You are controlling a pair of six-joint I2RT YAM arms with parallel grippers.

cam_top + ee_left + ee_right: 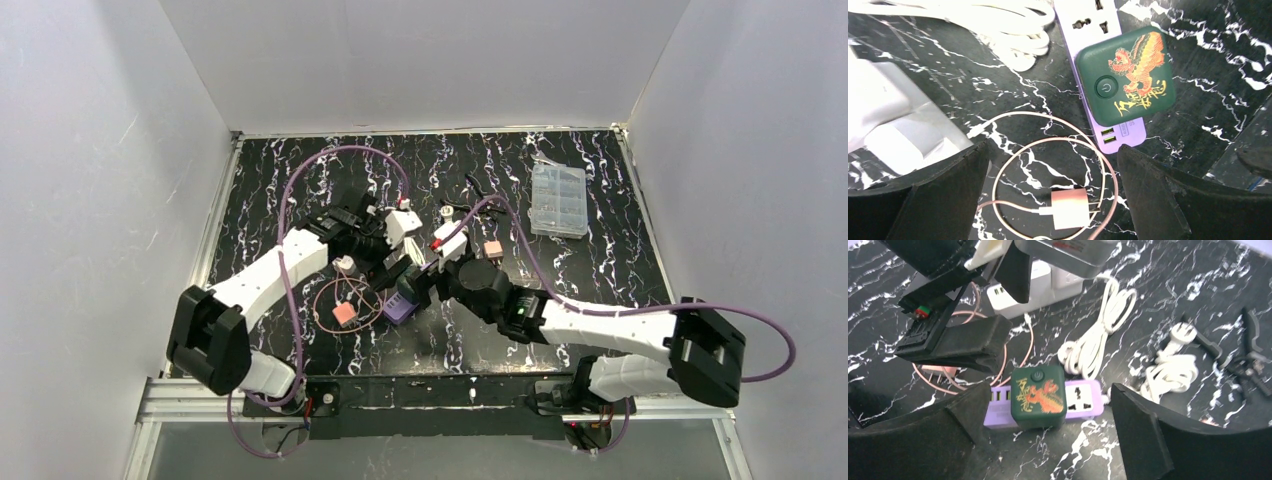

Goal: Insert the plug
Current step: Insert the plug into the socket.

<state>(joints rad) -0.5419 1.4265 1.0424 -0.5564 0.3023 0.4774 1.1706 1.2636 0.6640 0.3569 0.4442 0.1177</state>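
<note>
The right gripper (pixel 1049 392) stands wide, its two black fingers well clear on either side of the green plug (pixel 1038 397), touching nothing. In the right wrist view the plug sits at lower centre, pressed squarely down on the purple power strip (pixel 1085 401). Its dragon-printed face is up and one free socket shows just to its right. No gap shows between plug and strip, so the insertion looks done and the step in hand appears to be the release.

The left gripper (pixel 1053 150) is spread wide as well and holds nothing. In the left wrist view it hangs over a pink charger (pixel 1070 207) at bottom centre, ringed by its thin cable (pixel 1038 114). The plug appears at upper right of that frame, apart from both fingers.

A white cord coil (pixel 1093 347) lies just above the strip in the right wrist view.

The next move calls for a straight lift of the right arm. The fingers should stay spread so neither pad catches the plug's edge and rocks it loose. Both arms crowd the centre of the top view, so the withdrawal needs care.
</note>
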